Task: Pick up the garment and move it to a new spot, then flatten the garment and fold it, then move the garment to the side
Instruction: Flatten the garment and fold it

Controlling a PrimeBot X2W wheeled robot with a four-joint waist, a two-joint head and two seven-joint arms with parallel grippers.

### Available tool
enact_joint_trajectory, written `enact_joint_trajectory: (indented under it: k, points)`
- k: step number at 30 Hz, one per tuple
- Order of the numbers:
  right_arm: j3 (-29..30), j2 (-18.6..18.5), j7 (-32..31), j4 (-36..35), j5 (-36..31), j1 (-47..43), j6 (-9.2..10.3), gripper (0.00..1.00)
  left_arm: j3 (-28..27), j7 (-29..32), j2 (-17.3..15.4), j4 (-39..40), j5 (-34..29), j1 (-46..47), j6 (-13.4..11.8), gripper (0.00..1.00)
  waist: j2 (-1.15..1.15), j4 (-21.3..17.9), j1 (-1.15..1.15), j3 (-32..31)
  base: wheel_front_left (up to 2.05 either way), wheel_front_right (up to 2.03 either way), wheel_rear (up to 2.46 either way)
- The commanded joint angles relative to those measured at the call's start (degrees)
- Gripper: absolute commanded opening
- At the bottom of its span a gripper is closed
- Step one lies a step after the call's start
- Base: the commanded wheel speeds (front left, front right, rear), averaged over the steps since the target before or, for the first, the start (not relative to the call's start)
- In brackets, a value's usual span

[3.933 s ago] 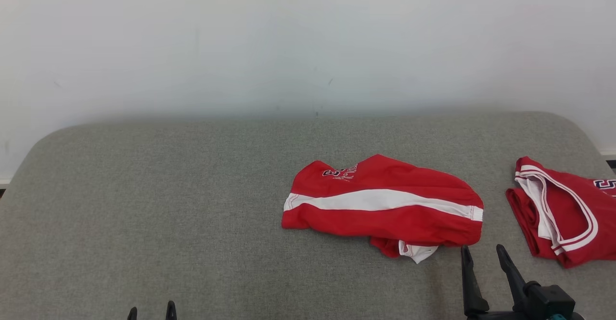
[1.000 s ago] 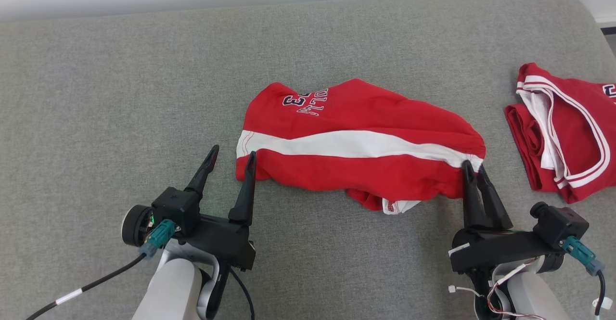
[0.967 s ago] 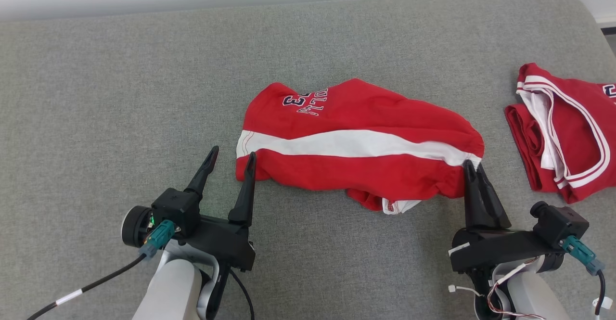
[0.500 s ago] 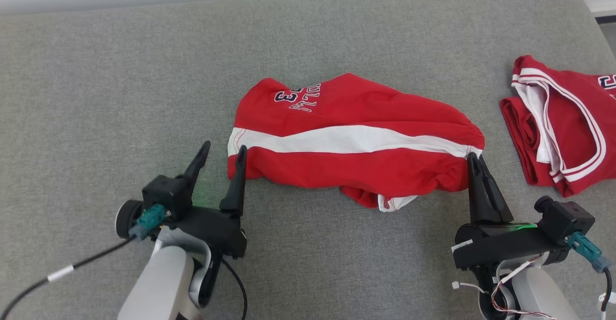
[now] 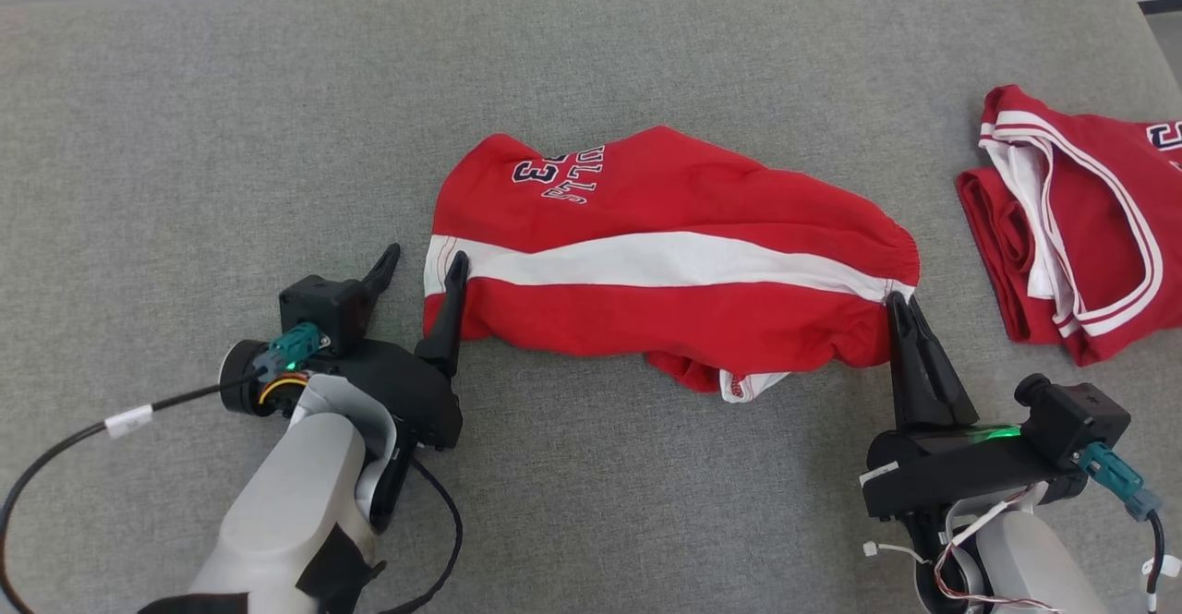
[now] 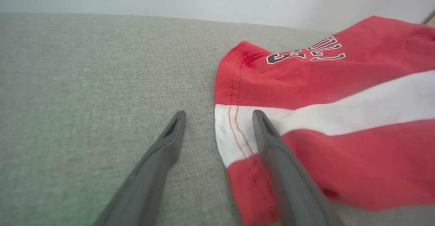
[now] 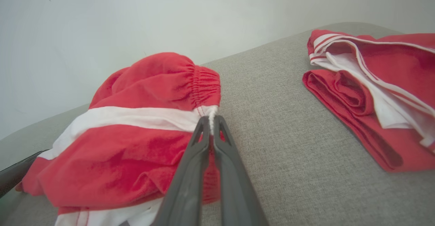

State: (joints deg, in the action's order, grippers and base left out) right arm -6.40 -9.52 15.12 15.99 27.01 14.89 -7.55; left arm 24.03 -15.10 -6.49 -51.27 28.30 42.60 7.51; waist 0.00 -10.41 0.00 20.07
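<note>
- Nearby, on our left side, our left gripper (image 5: 425,256) stood with its fingers wide apart, straddling the left hem of the red shorts (image 5: 665,263); in the left wrist view one finger lay over the white stripe at the stitched edge and the other rested on the grey cushion (image 5: 231,115) just beside it, with nothing pinched
- Equally near on the other side, our right gripper (image 5: 901,300) had its fingers pressed together on the shorts' right end, clamped on the tip of the white stripe just below the gathered elastic waistband
- Between the two, the shorts lay rumpled across the middle of the cushion, lettering upward at the far left corner, with a white-edged fold poking out from under the near edge
- We judged the cloth light, thin and limp: it would sag and bunch wherever it was not held, and such smooth fabric could slip out of a shallow pinch
- We reckoned the stitched hem and the elastic band were the firmest places to take hold, since a single layer might peel away from the rest; a hold at both ends would let the shorts hang spread and not in a ball
- Farther off to the right, well apart from the shorts, a second red garment (image 5: 1071,226) with white trim lay in a folded bundle, and we meant to keep clear of it
</note>
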Motion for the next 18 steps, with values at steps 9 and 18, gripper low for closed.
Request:
enact_joint_trajectory:
  k: [9,18]
  points:
    - [-0.16,0.52,0.00,0.67,-1.61,0.13,0.16,0.00,4.60,3.25,1.09,-11.57,-3.04,2.36,-1.36,0.00,0.00,0.55,0.00,-1.05,0.00,0.00,0.00]
    - [0.08,0.62,0.00,-0.64,-0.92,0.30,0.16,0.00,5.90,3.03,2.09,-15.71,-2.50,4.01,-1.37,0.00,0.00,0.75,0.00,-3.28,0.00,0.00,0.00]
